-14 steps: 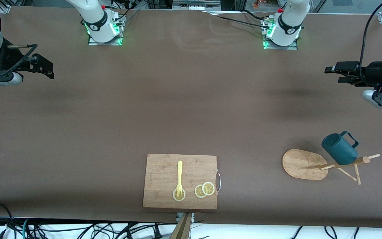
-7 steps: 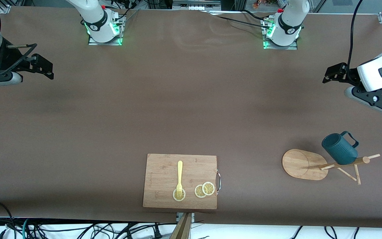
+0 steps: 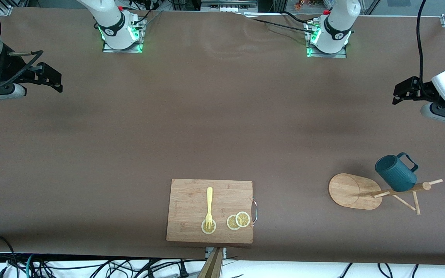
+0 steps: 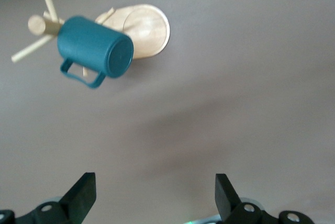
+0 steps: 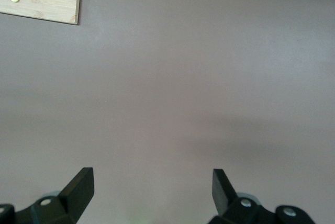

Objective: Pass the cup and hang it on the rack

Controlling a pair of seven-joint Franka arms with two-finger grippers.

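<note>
- Over the past second the left end effector (image 3: 402, 92) swung its wrist around and drew back toward the left arm's end of the worktop (image 3: 222, 127), while the right end effector (image 3: 50, 79) stayed put and nothing lying on the worktop shifted.
- The left end effector hovered in the air over bare worktop at the left arm's end, its fingers (image 4: 81, 195) spread wide and holding nothing.
- The right end effector waited over bare worktop at the right arm's end, its fingers (image 5: 78, 187) likewise spread wide and empty.
- The cup (image 3: 395, 173), dark teal with ribbed sides, hung tilted on the rack (image 3: 377, 191), its bottom turned toward ten o'clock in the front view and its loop handle toward two o'clock.
- In the left wrist view the cup (image 4: 94, 51) showed its flat bottom, with the handle below it and the pole's top beside it.
- The rack, a light wooden mug tree, stood on the worktop toward the left arm's end, at about four o'clock from the worktop's centre; its oval base (image 3: 352, 191) lay at nine o'clock from the cup, and its thin pegs (image 3: 415, 202) splayed out near the pole's top.
- A wooden cutting board (image 3: 191, 200) lay at six o'clock from the centre, near the worktop's edge closest to the front camera.
- On the board lay a yellow fork (image 3: 209, 204), its tines on one lemon slice (image 3: 208, 227), with two more overlapping slices (image 3: 238, 221) beside it, near the board's metal handle (image 3: 255, 210).
</note>
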